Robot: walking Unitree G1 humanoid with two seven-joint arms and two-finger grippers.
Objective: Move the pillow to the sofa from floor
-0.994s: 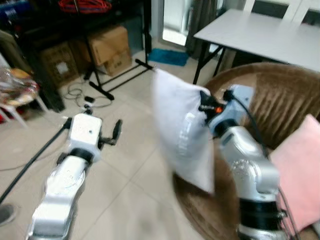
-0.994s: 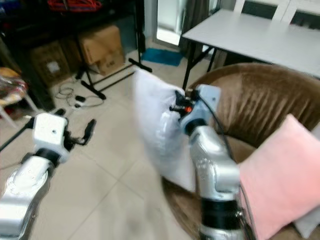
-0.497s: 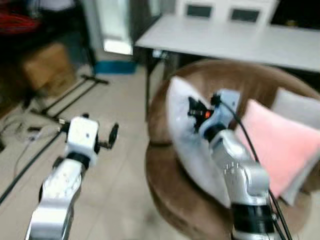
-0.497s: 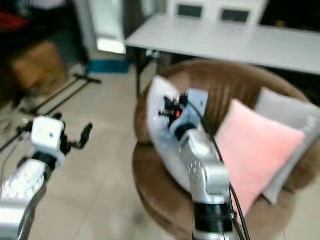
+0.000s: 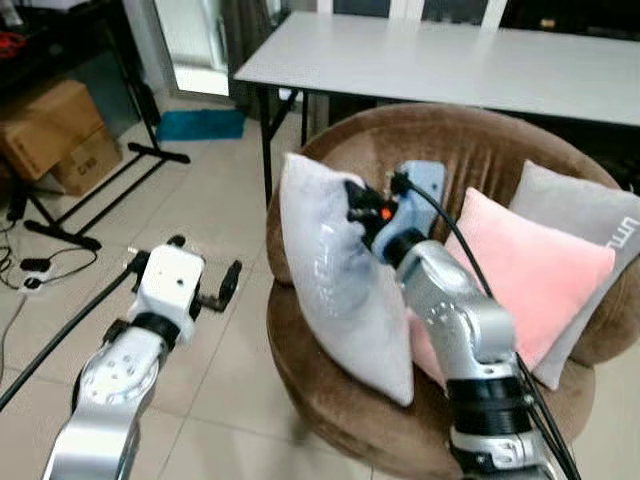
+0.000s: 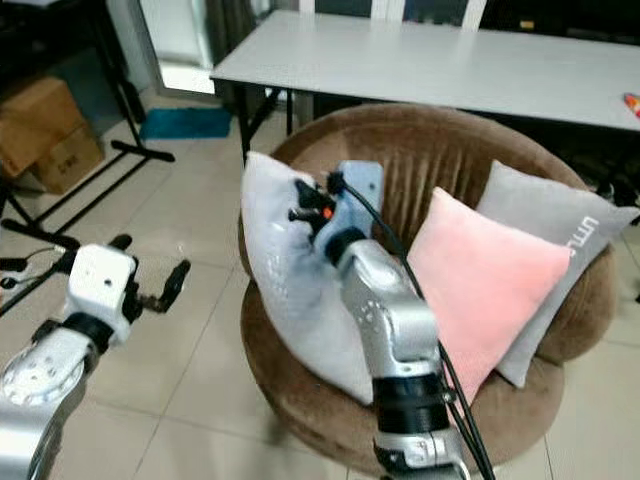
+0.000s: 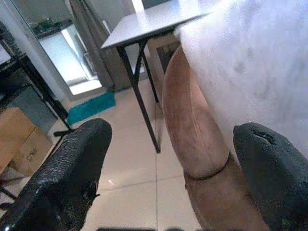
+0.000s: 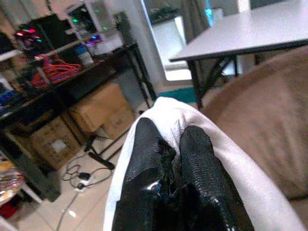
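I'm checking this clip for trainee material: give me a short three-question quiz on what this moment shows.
1. True or false: the white pillow lies flat on the floor.
2. Which gripper pinches the white pillow? A) left gripper B) right gripper
3. Fill in: beside the white pillow, on the brown sofa stand a pink pillow and a ____ one.

Key: 1 false, it is held up in the air; 2 B; 3 grey.
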